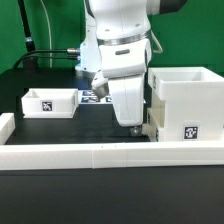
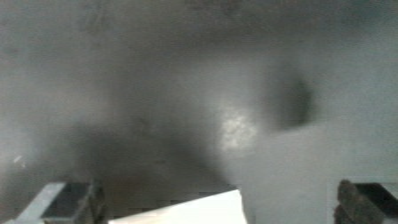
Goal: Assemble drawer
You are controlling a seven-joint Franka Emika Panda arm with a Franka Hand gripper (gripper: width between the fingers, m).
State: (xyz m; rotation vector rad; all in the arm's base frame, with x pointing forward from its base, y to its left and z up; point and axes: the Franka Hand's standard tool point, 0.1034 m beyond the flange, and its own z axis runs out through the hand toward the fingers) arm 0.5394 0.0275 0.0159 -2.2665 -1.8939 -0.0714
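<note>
The white boxy drawer housing (image 1: 186, 100) stands at the exterior view's right, with a square tag on its front. A small white tray (image 1: 50, 101) with a tag lies at the exterior view's left. My gripper (image 1: 131, 123) points down, low over the black table, just beside the housing's left wall. In the wrist view the gripper (image 2: 221, 205) is open, with its fingers (image 2: 71, 204) wide apart over the blurred dark table. A white corner (image 2: 178, 212) shows between them, touching neither. I cannot tell which part it belongs to. The second tray is out of view.
The long low white border wall (image 1: 100, 152) runs along the front of the table. The marker board (image 1: 91, 95) lies behind the arm, between the tray and the housing. A green backdrop stands behind.
</note>
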